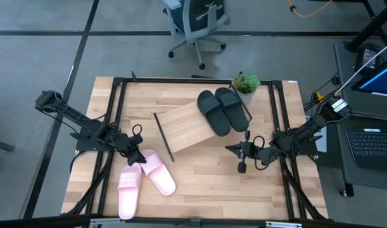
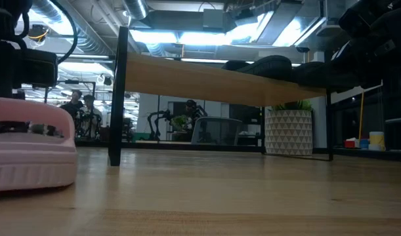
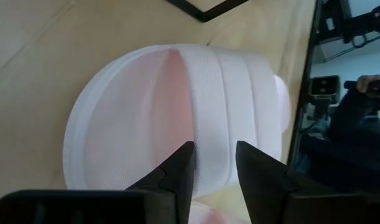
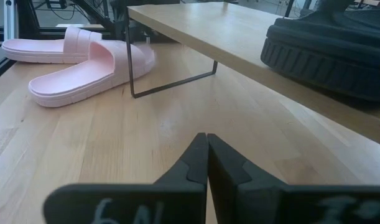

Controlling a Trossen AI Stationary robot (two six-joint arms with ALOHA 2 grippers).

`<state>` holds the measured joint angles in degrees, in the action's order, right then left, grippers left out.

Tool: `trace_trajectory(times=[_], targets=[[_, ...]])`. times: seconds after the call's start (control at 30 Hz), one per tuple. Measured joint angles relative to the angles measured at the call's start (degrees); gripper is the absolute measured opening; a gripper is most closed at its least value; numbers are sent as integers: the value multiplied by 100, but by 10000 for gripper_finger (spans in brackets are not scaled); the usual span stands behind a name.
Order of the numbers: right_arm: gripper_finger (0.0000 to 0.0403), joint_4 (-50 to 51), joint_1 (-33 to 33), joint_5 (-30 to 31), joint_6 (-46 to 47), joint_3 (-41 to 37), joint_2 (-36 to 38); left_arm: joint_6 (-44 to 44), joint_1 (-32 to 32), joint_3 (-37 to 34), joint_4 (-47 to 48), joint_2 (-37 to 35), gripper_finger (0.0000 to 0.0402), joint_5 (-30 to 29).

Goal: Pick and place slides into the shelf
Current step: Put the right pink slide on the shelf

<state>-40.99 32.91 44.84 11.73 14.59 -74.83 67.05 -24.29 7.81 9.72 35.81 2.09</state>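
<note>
Two pink slides lie on the table at the near left: one (image 1: 158, 174) close to the shelf's left end, the other (image 1: 128, 193) beside it. My left gripper (image 1: 141, 157) sits at the first one's strap (image 3: 221, 112), part open. The shelf (image 1: 187, 126) is a slanted light-wood board on thin black rods. Two black slides (image 1: 217, 111) rest sole-down on its right end. My right gripper (image 4: 206, 146) is shut on nothing, above the table before the shelf's right end (image 1: 241, 166). My left gripper has the pink slide's strap between its two fingers, at the strap's edge (image 3: 211, 168) beside the footbed. One finger (image 3: 180, 171) stands on the footbed side of that edge, the other (image 3: 255, 171) on the strap's outer face. The fingers slant downward. The slide's sole lies on the table (image 2: 29, 177).
A potted plant (image 1: 245, 85) stands behind the shelf's right end. Black frame rails (image 1: 114, 107) run along both table sides. Bare tabletop (image 1: 212, 190) lies near the front. An office chair (image 1: 196, 22) stands beyond the far edge, a laptop (image 1: 374, 139) to the right.
</note>
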Motion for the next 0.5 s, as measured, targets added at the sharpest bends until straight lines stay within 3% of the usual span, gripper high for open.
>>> trace_trajectory(times=[0.5], targets=[[7,0,0,0,0,0,0,-7,2,2,-205,479,110,128]])
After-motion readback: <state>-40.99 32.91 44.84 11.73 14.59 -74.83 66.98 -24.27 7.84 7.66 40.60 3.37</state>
